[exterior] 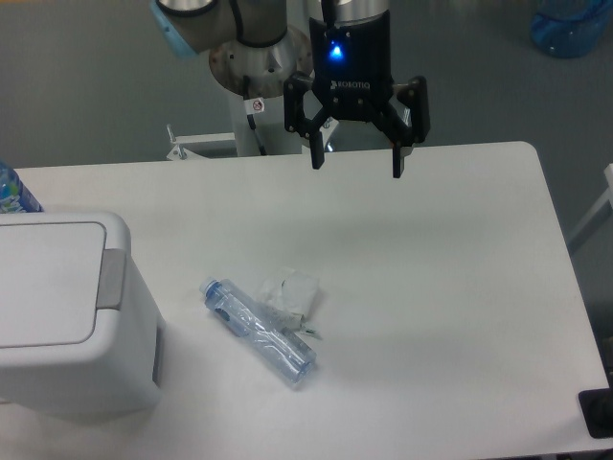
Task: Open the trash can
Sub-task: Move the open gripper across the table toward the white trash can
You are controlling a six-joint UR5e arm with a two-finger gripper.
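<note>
Jaws are spread wide with nothing between them, the gripper [355, 165] hanging over the far side of the table [460, 287]. Well apart from it, at the near left edge, sits the trash can [67, 316], lid shut. Looks like stiff, light, smooth plastic, so I'd press the grey push tab [112, 279] rather than grab anything. Tab faces right toward the crushed bottle [257, 332]; can't tell the can's long axis, it's cropped.

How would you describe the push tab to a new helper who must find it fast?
Find the big white trash can at the table's left edge. On its lid's right rim sits the tab, a grey rectangle, the only grey patch on the white bin, well apart from the clear bottle.
</note>
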